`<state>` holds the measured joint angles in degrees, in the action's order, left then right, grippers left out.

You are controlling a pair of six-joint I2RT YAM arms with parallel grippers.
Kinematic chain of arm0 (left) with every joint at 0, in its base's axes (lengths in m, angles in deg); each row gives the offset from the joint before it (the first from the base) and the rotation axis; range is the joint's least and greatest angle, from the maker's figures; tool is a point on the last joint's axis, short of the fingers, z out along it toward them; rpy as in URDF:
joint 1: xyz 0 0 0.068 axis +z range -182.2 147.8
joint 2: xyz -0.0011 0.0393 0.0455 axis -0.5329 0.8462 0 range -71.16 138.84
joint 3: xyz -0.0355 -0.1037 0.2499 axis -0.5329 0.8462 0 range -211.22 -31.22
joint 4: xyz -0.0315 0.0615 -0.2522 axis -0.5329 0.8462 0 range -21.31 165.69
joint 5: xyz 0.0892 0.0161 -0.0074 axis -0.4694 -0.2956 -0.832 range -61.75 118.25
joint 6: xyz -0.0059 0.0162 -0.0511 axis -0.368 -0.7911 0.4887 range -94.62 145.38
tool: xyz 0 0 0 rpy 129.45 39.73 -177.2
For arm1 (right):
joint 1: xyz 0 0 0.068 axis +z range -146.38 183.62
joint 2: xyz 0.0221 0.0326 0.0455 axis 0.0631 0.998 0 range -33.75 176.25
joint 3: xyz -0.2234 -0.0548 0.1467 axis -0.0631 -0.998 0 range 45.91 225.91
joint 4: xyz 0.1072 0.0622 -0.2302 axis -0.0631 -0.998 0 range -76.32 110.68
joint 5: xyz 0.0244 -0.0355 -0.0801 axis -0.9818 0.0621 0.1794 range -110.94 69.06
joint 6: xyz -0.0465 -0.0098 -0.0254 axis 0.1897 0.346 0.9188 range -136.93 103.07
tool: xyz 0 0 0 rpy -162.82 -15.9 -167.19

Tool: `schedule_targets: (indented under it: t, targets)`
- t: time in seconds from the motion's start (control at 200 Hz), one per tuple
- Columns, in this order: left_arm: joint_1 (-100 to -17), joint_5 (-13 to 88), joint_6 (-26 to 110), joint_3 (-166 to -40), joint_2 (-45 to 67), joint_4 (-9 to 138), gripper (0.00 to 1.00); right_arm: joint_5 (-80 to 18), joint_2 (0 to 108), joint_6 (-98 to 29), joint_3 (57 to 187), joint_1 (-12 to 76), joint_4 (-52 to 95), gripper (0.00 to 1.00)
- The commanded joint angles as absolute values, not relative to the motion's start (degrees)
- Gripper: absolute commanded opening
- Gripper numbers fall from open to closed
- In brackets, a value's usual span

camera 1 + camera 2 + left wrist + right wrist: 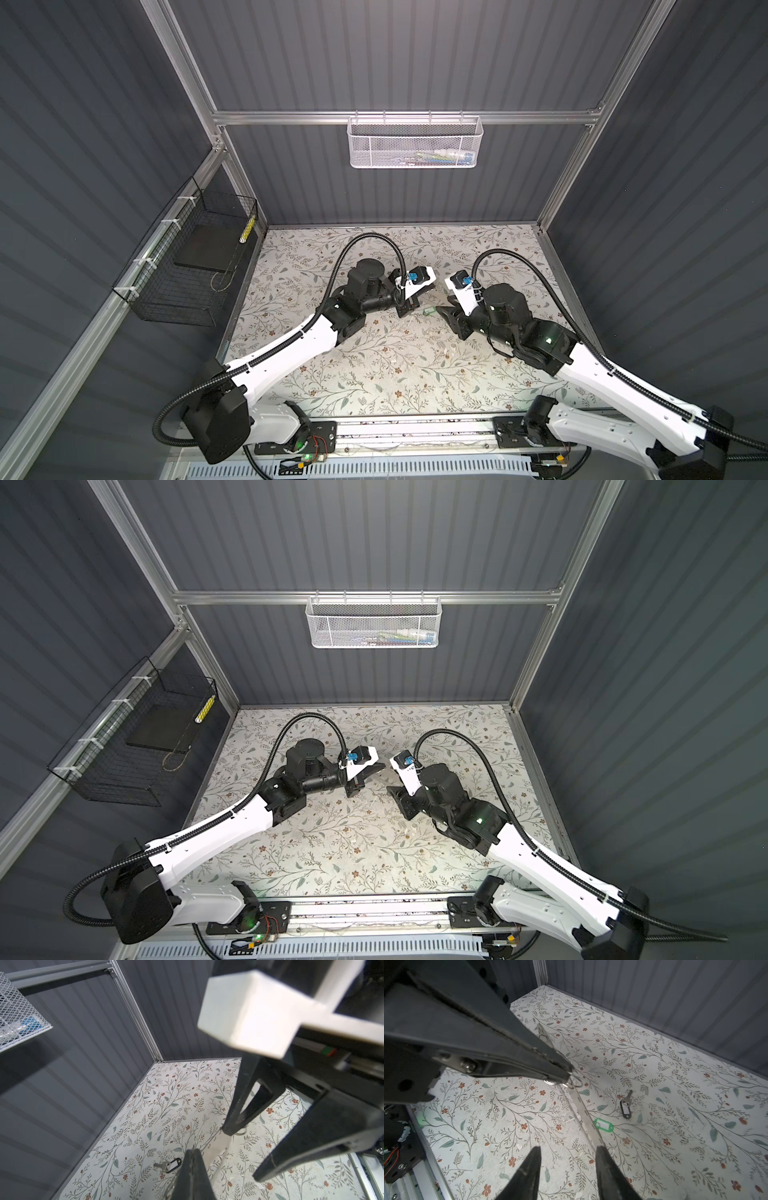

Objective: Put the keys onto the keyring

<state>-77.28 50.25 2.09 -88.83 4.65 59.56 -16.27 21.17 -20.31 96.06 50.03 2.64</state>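
In the right wrist view my left gripper [568,1075] is shut, and a thin metal ring [576,1083] sticks out of its tips, held above the table. A clear thin strip [583,1109] runs from there down to my right gripper's fingers [600,1153]. The keyring's green tag [603,1125] lies flat on the floral table beside the strip; whether it joins the held ring I cannot tell. One silver key [628,1097] with a black tag [625,1111] lies just beyond it. My right gripper [568,1153] stands open and empty. In a top view both grippers [428,291] [444,304] meet mid-table.
A white mesh basket [415,143] hangs on the back wall. A black wire basket [187,266] is fixed to the left wall. Dark ribbed walls close in three sides, and a metal rail [415,432] runs along the front.
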Motion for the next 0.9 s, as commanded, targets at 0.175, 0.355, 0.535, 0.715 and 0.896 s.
schedule_targets:
  t: [0.175,0.355,0.535,0.715,0.896]
  targets:
    - [-77.9,50.3,2.4,-89.0,2.1,59.3,0.0,-10.6,16.3,-15.7,97.6,51.2,3.1,0.46]
    - [-78.2,50.8,1.4,-90.2,2.1,60.7,0.0,-11.5,14.6,-11.5,97.4,51.2,1.2,0.48]
    - [-79.0,50.1,1.1,-91.1,1.9,61.3,0.0,-15.1,15.9,-12.1,99.3,51.2,0.3,0.49]
    - [-79.3,50.5,0.2,-91.1,1.1,61.3,0.0,-16.0,16.6,-12.4,99.3,51.2,0.5,0.5]
    - [-79.4,52.5,-0.9,-91.0,0.2,61.8,0.0,-15.8,18.0,-11.0,100.1,51.0,-3.0,0.49]
